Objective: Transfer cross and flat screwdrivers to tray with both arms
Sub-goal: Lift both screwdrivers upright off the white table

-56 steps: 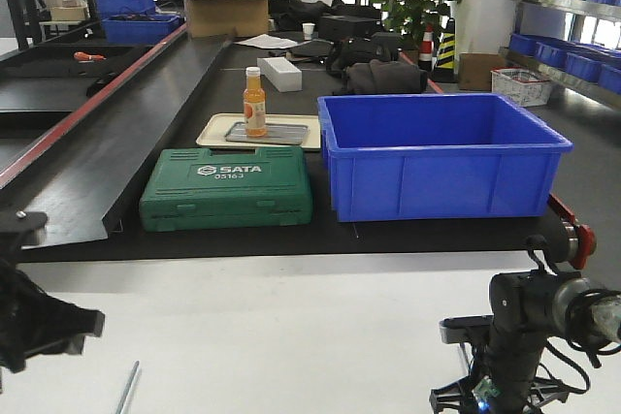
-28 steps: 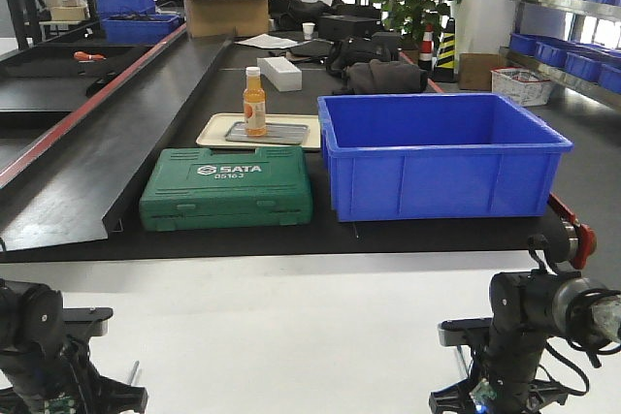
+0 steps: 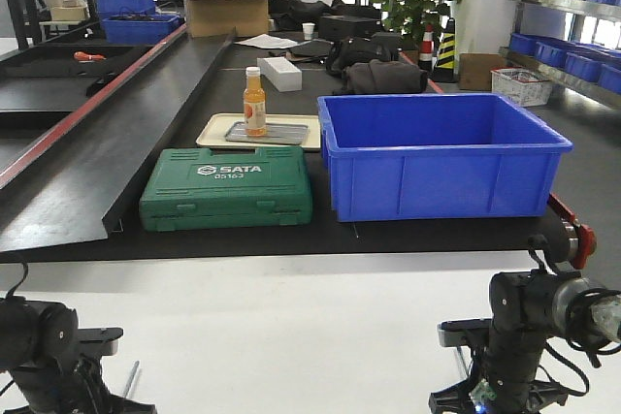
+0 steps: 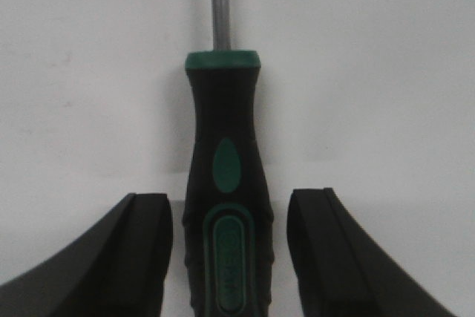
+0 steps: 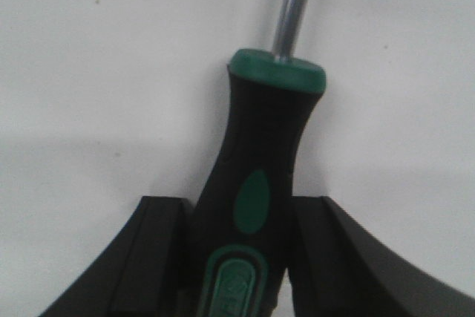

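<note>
Down at the near edge of the white table (image 3: 291, 336), the left gripper (image 4: 230, 197) is spread around the left screwdriver (image 4: 226, 183). Its two black fingers (image 4: 141, 257) stand on either side of the black-and-green handle, with a thin strip of table showing on each side, so neither finger touches it. The handle lies centred between them and the metal shaft runs straight ahead, away from the gripper. In the front view a short piece of that shaft (image 3: 127, 382) shows just beside the left arm (image 3: 44, 356).

The right gripper (image 5: 236, 202) is pressed onto the right screwdriver (image 5: 256, 183). Its fingers (image 5: 326, 257) sit tight against both sides of the handle with no gap to be seen. This handle leans a little, so its green collar and shaft point ahead and slightly to the right of the gripper. The right arm (image 3: 524, 336) stands low over the table.

The grey tray (image 3: 286, 133) lies well ahead of both grippers on the black bench, inside a beige tray (image 3: 209, 133), with an orange bottle (image 3: 254, 102) standing on it. A green tool case (image 3: 226, 186) and a blue bin (image 3: 441, 157) sit between the grippers and the tray.
</note>
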You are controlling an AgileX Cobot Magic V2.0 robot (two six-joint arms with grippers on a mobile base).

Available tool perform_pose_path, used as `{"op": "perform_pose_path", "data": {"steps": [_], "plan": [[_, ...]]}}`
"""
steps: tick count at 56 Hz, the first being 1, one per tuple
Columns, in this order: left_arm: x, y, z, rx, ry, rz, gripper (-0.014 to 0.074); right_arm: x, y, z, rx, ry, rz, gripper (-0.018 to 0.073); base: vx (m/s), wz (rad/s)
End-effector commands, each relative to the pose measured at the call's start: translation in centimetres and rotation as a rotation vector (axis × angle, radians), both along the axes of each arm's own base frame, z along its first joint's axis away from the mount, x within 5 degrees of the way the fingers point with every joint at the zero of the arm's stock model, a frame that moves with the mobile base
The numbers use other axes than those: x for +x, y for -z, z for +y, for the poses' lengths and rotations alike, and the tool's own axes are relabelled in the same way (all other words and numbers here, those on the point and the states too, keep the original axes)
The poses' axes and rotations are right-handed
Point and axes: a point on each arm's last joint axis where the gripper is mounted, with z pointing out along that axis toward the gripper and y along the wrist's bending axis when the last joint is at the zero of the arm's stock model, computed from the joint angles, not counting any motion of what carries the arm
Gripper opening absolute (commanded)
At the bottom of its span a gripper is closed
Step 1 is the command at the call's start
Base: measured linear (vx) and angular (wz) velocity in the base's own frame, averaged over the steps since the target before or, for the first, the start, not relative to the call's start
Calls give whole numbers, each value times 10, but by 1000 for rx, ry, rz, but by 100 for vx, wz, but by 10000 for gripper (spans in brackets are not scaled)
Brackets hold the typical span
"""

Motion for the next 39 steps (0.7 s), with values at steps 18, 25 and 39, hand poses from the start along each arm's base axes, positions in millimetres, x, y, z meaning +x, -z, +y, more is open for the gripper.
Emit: {"op": "perform_pose_path", "data": {"steps": [18,25,39], "plan": [[5,-2,-6,-9,3,-6,297,4,-29,0,14,1,-69,-8,0,0],[3,-2,-6,-5,12,9,38,4,-29,0,17,3,-66,-8,0,0],[0,-24,-6,-10,34,-34,-6,3,-43,1,28,5,-96,-8,0,0]]}}
